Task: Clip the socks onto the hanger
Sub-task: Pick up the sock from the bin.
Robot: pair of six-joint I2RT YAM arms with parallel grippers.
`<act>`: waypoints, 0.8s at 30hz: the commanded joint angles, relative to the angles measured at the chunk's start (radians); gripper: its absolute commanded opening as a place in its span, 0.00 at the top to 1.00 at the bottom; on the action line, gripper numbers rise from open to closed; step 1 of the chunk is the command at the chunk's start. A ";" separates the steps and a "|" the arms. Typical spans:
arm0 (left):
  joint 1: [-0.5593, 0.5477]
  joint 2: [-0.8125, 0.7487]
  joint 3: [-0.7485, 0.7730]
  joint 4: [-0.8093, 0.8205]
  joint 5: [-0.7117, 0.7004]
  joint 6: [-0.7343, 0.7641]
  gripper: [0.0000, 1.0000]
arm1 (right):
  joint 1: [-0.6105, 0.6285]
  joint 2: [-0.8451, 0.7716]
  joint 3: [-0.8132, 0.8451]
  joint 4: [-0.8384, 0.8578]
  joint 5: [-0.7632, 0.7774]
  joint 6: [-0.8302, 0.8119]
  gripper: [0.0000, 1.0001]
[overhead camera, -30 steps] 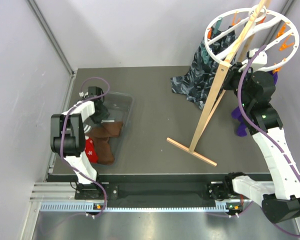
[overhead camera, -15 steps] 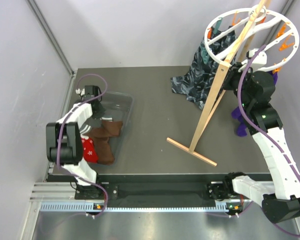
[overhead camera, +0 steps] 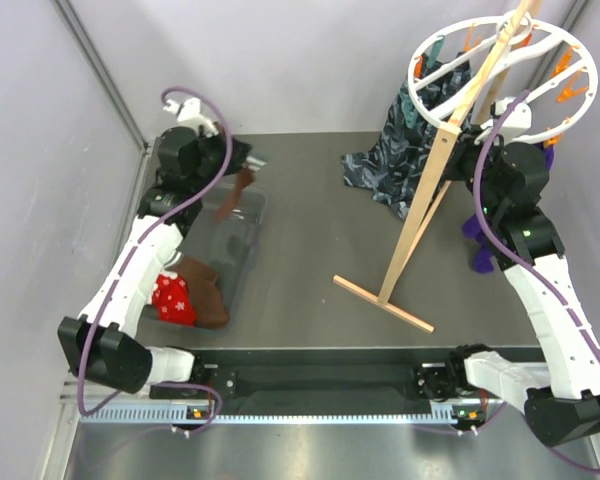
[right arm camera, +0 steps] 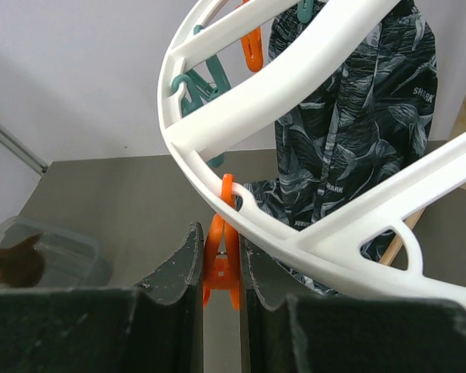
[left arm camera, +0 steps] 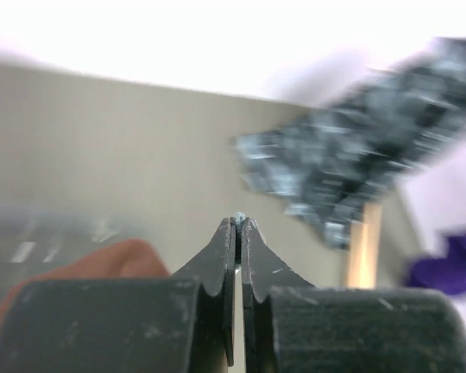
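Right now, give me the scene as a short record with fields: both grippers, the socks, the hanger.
left gripper: shut on a brown sock, which hangs above the bin
right gripper: shut on an orange clip under the hanger ring
socks in bin: red sock, second brown sock
socks clipped on hanger: purple sock
also there: patterned cloth by the hanger
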 commanded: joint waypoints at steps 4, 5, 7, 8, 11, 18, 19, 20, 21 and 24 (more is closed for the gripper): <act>-0.149 0.209 0.157 0.327 0.356 0.042 1.00 | 0.034 -0.026 0.014 -0.008 -0.089 -0.041 1.00; -0.163 0.245 0.191 0.348 0.429 0.028 1.00 | 0.039 -0.028 0.013 0.000 -0.097 -0.044 1.00; -0.202 0.362 0.312 0.350 0.482 0.015 1.00 | 0.052 -0.032 0.011 0.001 -0.100 -0.057 1.00; -0.213 0.444 0.355 0.350 0.535 0.008 1.00 | 0.054 -0.034 0.013 0.003 -0.100 -0.060 1.00; -0.250 0.582 0.487 0.382 0.569 -0.047 1.00 | 0.056 -0.040 0.011 0.001 -0.090 -0.060 1.00; -0.330 0.750 0.655 0.496 0.593 -0.164 1.00 | 0.057 -0.046 0.011 0.004 -0.103 -0.060 1.00; -0.348 0.756 0.659 0.511 0.583 -0.176 1.00 | 0.057 -0.045 0.011 0.006 -0.107 -0.060 1.00; -0.355 0.769 0.661 0.531 0.580 -0.189 1.00 | 0.057 -0.045 0.013 0.007 -0.112 -0.060 1.00; -0.367 0.776 0.664 0.552 0.580 -0.206 1.00 | 0.057 -0.040 0.017 0.004 -0.115 -0.061 1.00; -0.387 0.807 0.704 0.585 0.596 -0.249 1.00 | 0.057 -0.038 0.019 0.003 -0.124 -0.058 1.00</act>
